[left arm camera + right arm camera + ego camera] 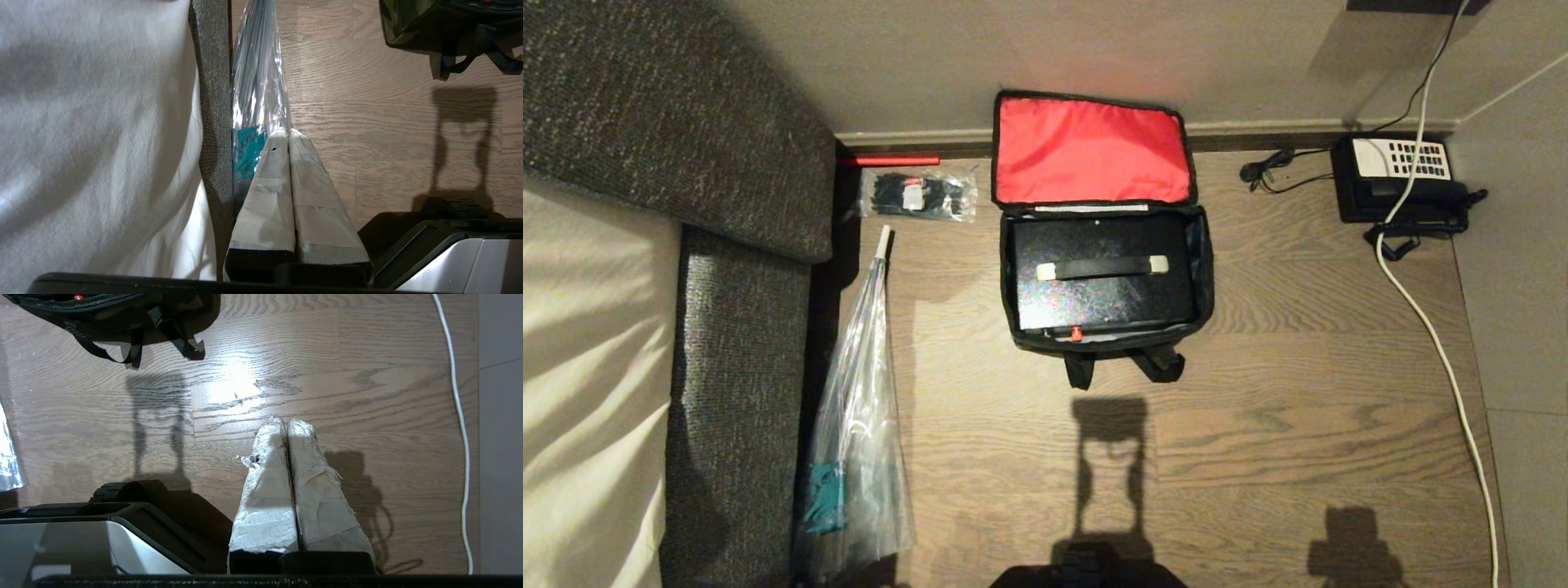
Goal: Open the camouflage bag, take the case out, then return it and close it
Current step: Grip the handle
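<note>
Resting on floor: camouflage bag (1104, 237), lid open | case (1104, 273) seated inside | left gripper (288, 136), right gripper (287, 424) fully closed, empty, parked clear of bag | remaining, judged: closing at least.

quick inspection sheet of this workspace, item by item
surface: wooden floor, bare in front of the bag.
job's things: camouflage bag stands open at the wall, red-lined lid flipped back; the case sits inside, handle up, red button toward the robot.
clutter: long clear plastic umbrella with a teal patch, lying along the sofa; small packet of black items; red stick at the baseboard.
grippers: left gripper shut, empty, beside the sofa edge; right gripper shut, empty, above bare floor. Both away from the bag.
cables: white cable runs across the floor over the telephone; black cord beside it.
surroundings: grey sofa, black desk telephone, wall.
</note>
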